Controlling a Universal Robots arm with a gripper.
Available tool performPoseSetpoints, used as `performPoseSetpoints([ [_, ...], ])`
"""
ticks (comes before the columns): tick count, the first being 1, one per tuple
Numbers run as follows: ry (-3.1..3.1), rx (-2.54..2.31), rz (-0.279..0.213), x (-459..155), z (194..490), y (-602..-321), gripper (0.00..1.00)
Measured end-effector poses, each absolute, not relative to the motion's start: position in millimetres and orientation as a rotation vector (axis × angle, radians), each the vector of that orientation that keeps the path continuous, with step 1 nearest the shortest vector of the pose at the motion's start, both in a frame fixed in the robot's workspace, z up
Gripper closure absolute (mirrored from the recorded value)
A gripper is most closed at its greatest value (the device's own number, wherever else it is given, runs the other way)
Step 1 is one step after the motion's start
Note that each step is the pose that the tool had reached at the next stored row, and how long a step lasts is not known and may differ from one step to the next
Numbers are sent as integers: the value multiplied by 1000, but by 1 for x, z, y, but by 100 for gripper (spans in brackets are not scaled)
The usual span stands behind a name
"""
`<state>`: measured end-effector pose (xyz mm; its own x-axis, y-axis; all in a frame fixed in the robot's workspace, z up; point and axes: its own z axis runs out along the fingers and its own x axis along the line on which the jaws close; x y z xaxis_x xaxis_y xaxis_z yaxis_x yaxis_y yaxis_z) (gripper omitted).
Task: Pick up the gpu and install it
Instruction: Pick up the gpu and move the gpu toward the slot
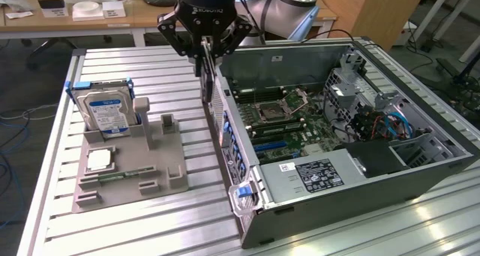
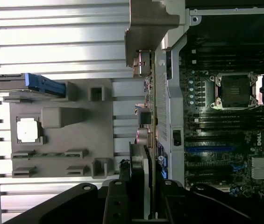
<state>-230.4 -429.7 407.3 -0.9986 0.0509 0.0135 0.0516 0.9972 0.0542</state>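
Pincer (image 1: pixel 204 45) was opening to let go of the gpu (image 1: pixel 208 79), which stood edge-on at upper centre of the exterior view, just above the open case's (image 1: pixel 375 194) near side wall. My read: this release wanted the card kept plumb, with no twist as the grip opened. The case held the motherboard (image 1: pixel 289 124) with an open CPU socket (image 1: pixel 279 105). The grey fixture (image 1: pixel 161 160) on the tabletop (image 1: pixel 135 233) held a hard drive (image 1: pixel 107 112), a CPU (image 1: pixel 99 159) and a memory stick (image 1: pixel 120 176).
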Motion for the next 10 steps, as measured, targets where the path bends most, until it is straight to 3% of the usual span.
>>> performPoseSetpoints([
  [10,-3127,-80,-85,-219,407,-430,72],
])
